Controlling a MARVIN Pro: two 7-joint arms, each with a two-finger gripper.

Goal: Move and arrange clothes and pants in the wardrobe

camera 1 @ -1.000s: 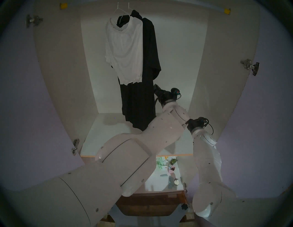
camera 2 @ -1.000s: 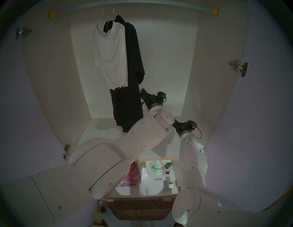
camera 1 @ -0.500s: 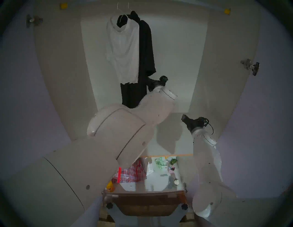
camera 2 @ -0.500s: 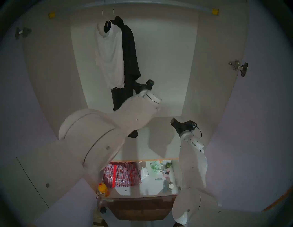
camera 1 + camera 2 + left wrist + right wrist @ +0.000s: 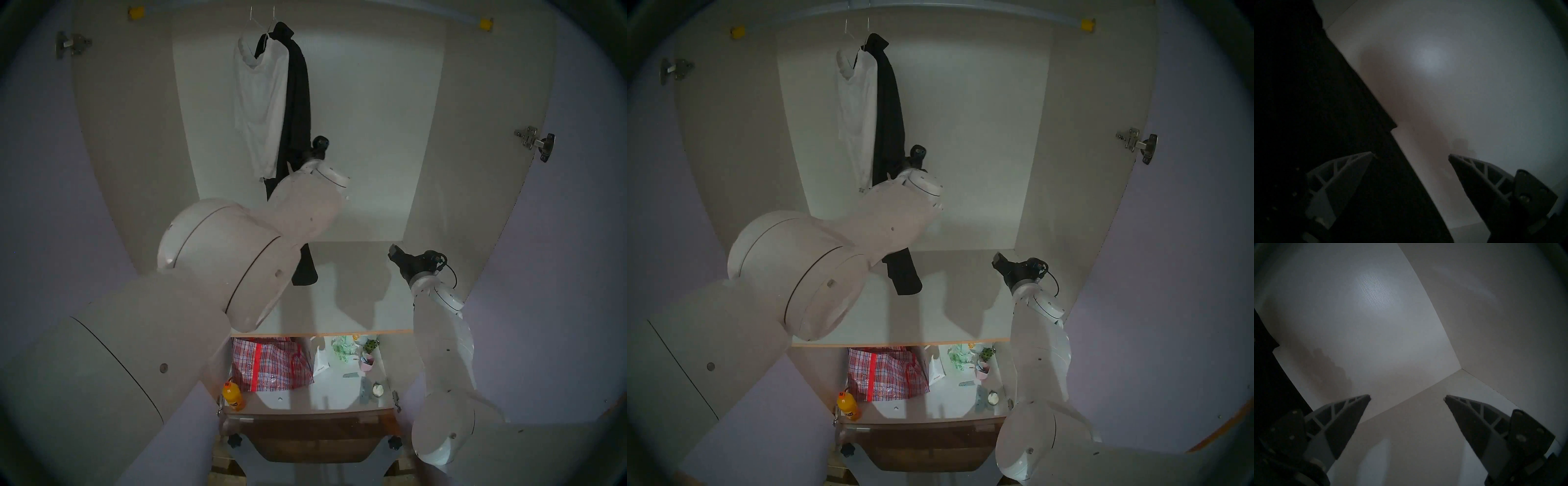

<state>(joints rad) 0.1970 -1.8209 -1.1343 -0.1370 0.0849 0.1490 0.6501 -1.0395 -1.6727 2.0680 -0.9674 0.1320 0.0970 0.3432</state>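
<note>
Risk of dragging the black shirt (image 5: pixel 297 101) off its hanger, hung upper centre of the wardrobe (image 5: pixel 373 118) beside the white top (image 5: pixel 259 101), with left gripper (image 5: pixel 1410 155) spread against its cloth; right gripper (image 5: pixel 1407 396) likewise spread, empty, lower right.

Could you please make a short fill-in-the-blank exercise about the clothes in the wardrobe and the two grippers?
1. The white top hangs to the ____ of the black shirt in the head views.
2. In its wrist view, the left gripper is ____, with the black cloth running between its fingers.
3. The right gripper holds ____.
4. The rail's end brackets are ____ in colour.

Missing words: left; open; nothing; yellow
</note>
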